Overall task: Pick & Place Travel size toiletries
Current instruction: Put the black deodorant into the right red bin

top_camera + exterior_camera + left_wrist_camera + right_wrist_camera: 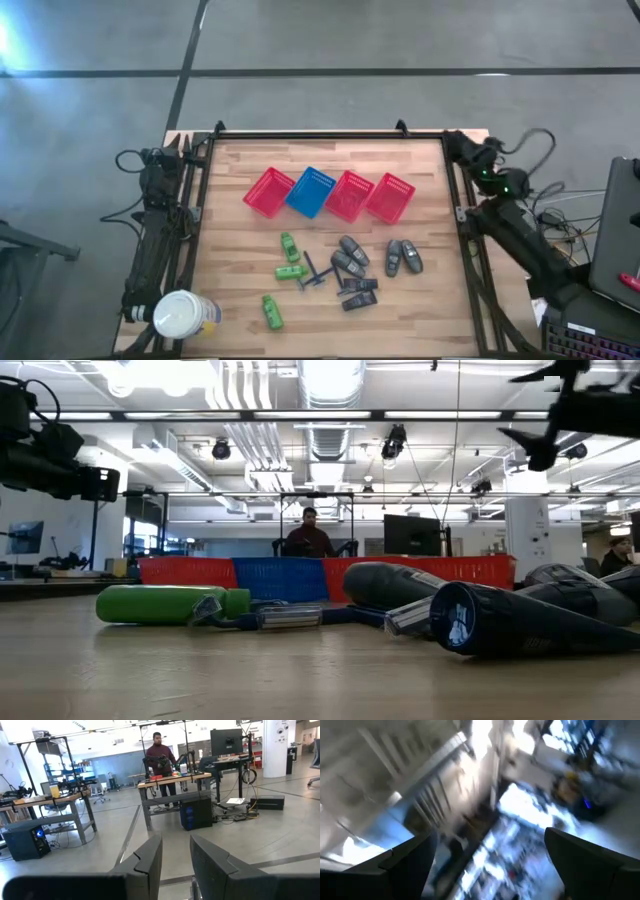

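- The toiletries lie loose on the wooden table [400, 310], in front of a row of four mesh baskets: red basket [268, 192], blue basket [311, 192], and two more red ones to the right.
- Three green bottles [290, 246] lie to the left of the pile, one of them apart and nearer the front edge; the T-shaped stick [311, 272] lies just beside them.
- The dark grey containers [350, 257] cluster in the middle, with two more [404, 259] a little to the right; the black flat packets [358, 293] lie just in front of the middle cluster.
- The left gripper [176, 857] sits parked at the table's left edge, aimed out at the room; its fingers stand a narrow gap apart with nothing between them.
- The right gripper [487, 855] is raised at the right side, well apart from the items, its fingers spread wide and empty.
- Judgement: no pick has begun, so the step in hand is the first reach.
- The two right-hand grey containers look the easiest for the right arm: they lie clear of the pile.
- Come down from above, fingers across the short width of one container, so the neighbour is not nudged.
- Leave the crowded middle cluster and thin flat packets for later; they likely need a lower, more careful pinch.
- The white jar [183, 316] at the front left corner is no part of the set.
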